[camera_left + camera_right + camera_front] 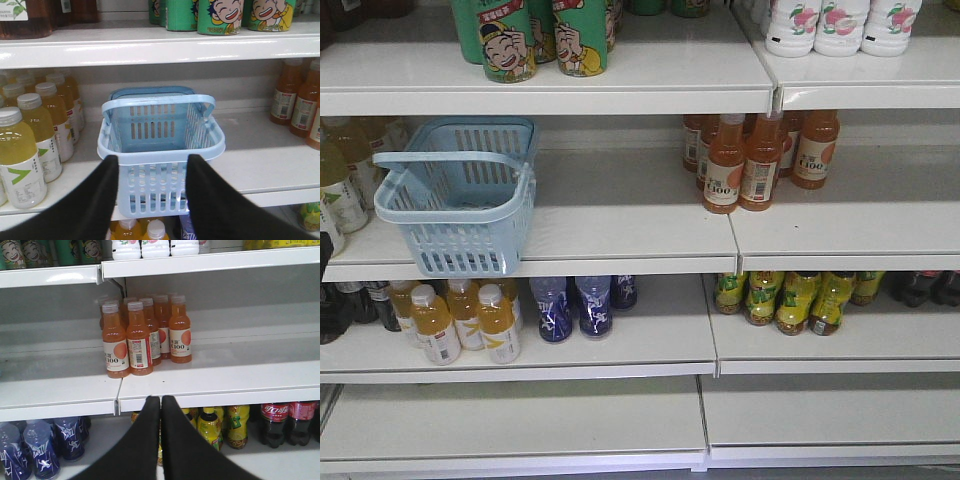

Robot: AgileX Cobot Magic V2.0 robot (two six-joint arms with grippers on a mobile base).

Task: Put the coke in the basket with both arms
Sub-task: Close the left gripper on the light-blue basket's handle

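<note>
The pale blue basket (460, 195) stands empty on the middle shelf at the left, its handle swung toward the front. In the left wrist view the basket (162, 150) fills the centre. My left gripper (152, 159) is open, its two black fingers framing the basket's near wall; contact cannot be judged. Two coke bottles (280, 422) with red labels stand on the lower shelf at the far right of the right wrist view. My right gripper (160, 399) is shut on nothing, in front of the middle shelf's edge and left of the coke. Only part of my left gripper shows in the front view, at the left edge.
Orange juice bottles (142, 335) stand on the middle shelf (620, 225) right of the basket. Pale yellow drink bottles (22, 150) crowd the basket's left side. Yellow-green tea bottles (215, 427) sit beside the coke and blue bottles (45, 450) further left. Green cans (530, 40) are above.
</note>
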